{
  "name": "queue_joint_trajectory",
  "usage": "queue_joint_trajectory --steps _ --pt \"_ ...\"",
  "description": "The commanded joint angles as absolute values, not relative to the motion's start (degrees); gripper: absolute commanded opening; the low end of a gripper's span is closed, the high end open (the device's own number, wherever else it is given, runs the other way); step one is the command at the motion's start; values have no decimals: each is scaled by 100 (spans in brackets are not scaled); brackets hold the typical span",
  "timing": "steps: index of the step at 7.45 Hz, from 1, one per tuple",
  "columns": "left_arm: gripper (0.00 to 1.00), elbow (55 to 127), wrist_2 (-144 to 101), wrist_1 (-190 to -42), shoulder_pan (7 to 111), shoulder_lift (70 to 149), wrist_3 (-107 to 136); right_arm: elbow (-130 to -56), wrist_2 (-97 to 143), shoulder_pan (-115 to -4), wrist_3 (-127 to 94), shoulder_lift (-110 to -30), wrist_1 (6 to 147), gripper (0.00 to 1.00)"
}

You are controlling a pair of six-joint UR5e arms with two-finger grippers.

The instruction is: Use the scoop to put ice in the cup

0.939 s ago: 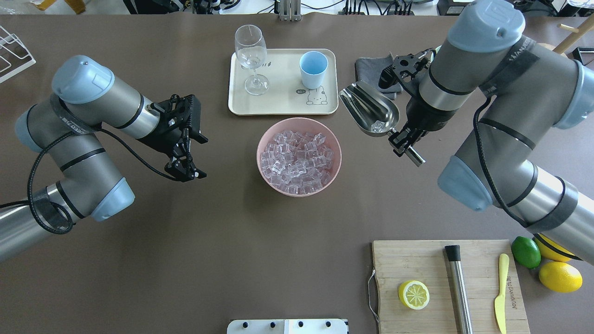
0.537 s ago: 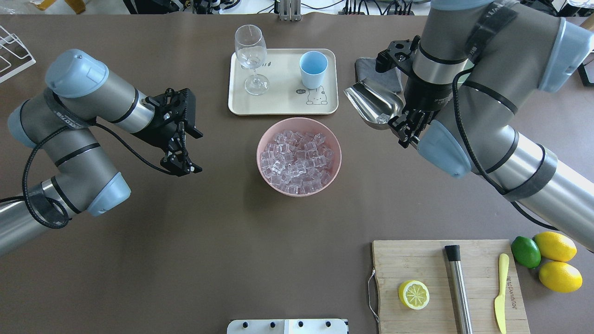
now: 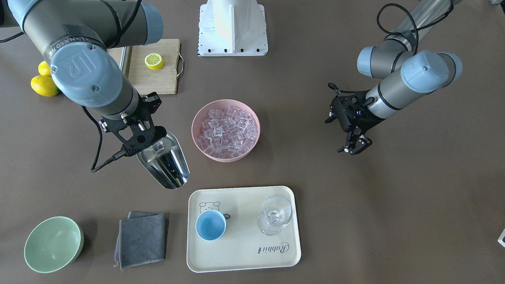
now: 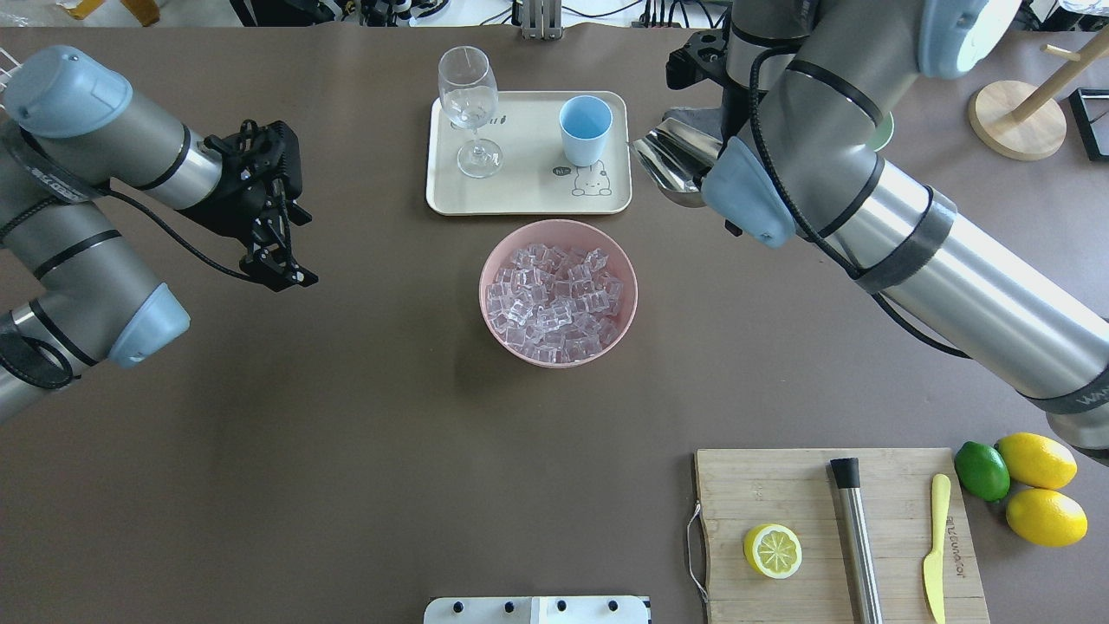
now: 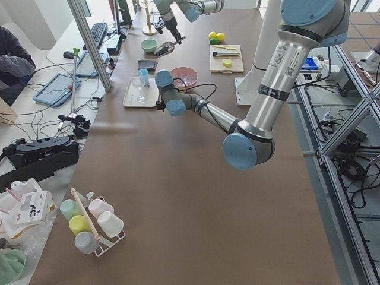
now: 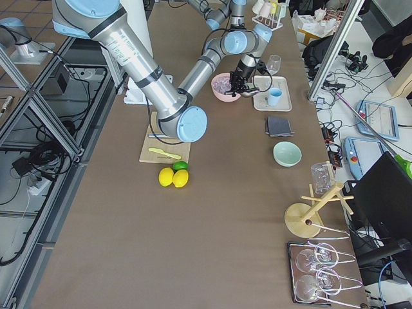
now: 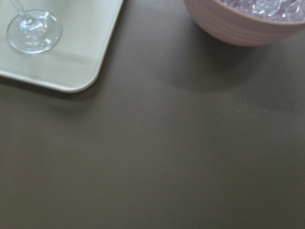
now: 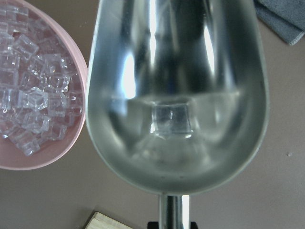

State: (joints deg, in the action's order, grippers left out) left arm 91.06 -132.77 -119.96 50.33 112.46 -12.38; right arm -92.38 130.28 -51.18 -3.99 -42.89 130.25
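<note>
R tool (image 3: 140, 138) holds scoop (image 3: 165, 165) — 1 ice (image 8: 171, 119) inside.

The scoop (image 8: 214, 157) is mirror-bright polished metal; the ice (image 8: 171, 119) clear and glassy; the bowl (image 7: 238, 28) matt pink; the cloth (image 3: 142, 238) grey fabric; the table (image 4: 346, 433) matt brown.

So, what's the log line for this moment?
right jaws: shut on scoop; scoop: one ice cube; cup: empty; left jaws: open, empty
</note>
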Motion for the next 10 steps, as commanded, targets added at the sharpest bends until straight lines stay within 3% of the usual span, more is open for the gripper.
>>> queue_joint_trajectory --steps 1,5,10 --pt "99 9114 -13341 -11367 5745 10996 -1195 -8204 13008 -5133 -256 -3632 13052 0" --pt "99 9141 -13342 -11180 5836 10943 60 -7157 13034 -5220 79 -3034 13052 0" --pt "99 10132 -13246 -10381 7398 9503 18 -6153 13061 -5265 299 -2462 13122 0"
